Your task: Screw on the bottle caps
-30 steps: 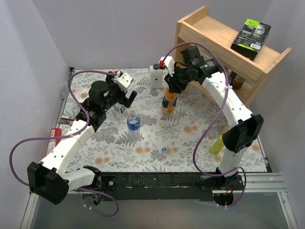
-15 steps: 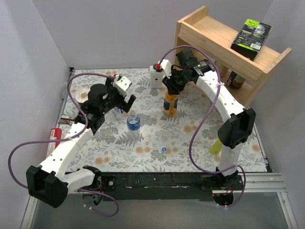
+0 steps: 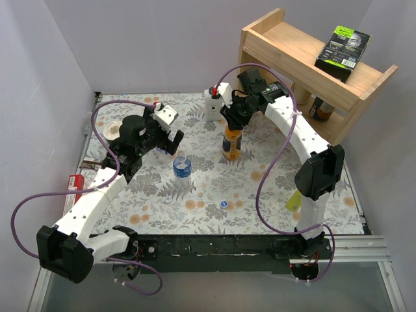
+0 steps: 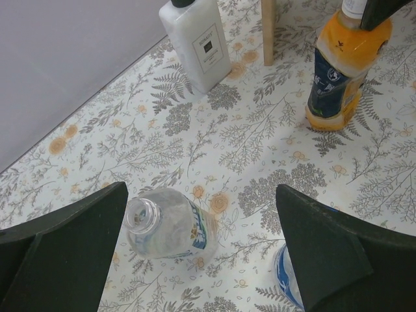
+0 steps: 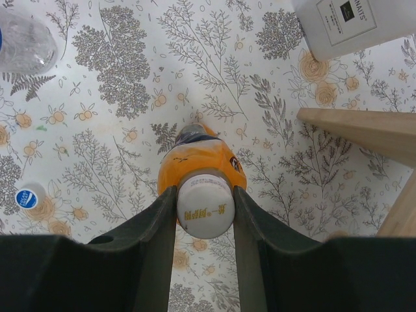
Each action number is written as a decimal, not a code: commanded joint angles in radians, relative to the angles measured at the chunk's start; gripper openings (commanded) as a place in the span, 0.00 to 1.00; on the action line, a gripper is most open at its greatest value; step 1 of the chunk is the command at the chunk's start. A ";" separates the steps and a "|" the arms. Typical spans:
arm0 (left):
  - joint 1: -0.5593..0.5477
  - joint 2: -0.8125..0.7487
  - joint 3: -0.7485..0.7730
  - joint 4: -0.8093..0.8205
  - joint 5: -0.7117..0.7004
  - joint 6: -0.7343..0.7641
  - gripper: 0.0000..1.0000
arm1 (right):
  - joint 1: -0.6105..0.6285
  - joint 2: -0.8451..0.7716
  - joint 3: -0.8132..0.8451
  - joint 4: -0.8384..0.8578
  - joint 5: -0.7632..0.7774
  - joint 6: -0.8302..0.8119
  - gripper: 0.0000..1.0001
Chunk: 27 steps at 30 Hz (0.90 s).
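Observation:
The orange bottle (image 3: 229,144) stands upright at mid-back of the table. My right gripper (image 3: 231,121) is above it, shut on the white cap (image 5: 205,205) that sits on the bottle's neck (image 5: 195,159). My left gripper (image 3: 170,134) is open and hovers over an uncapped clear bottle (image 4: 166,224), with a finger on either side of it and not touching. A second clear bottle (image 3: 182,167) with a blue label stands just in front. A blue cap (image 3: 223,203) and a whitish cap (image 3: 168,199) lie loose on the table nearer the front.
A white square bottle with a black cap (image 3: 212,104) stands at the back, next to the wooden shelf (image 3: 312,58), which carries a green-black box (image 3: 342,47). A yellow squeeze bottle (image 3: 294,198) is by the right arm. A red object (image 3: 75,185) lies at the left edge.
The right arm has swung its elbow to the left and turned its wrist while staying shut on the white cap. The left gripper has barely moved over the uncapped bottle.

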 commanded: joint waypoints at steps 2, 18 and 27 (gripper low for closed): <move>0.010 -0.024 -0.014 0.009 0.019 -0.007 0.98 | -0.003 -0.010 0.011 0.034 0.003 0.020 0.40; 0.020 -0.025 -0.025 0.012 0.040 -0.016 0.98 | -0.002 -0.012 0.003 0.043 0.011 0.035 0.54; 0.024 -0.033 -0.029 0.013 0.049 -0.020 0.98 | -0.003 -0.004 0.013 0.056 0.035 0.037 0.56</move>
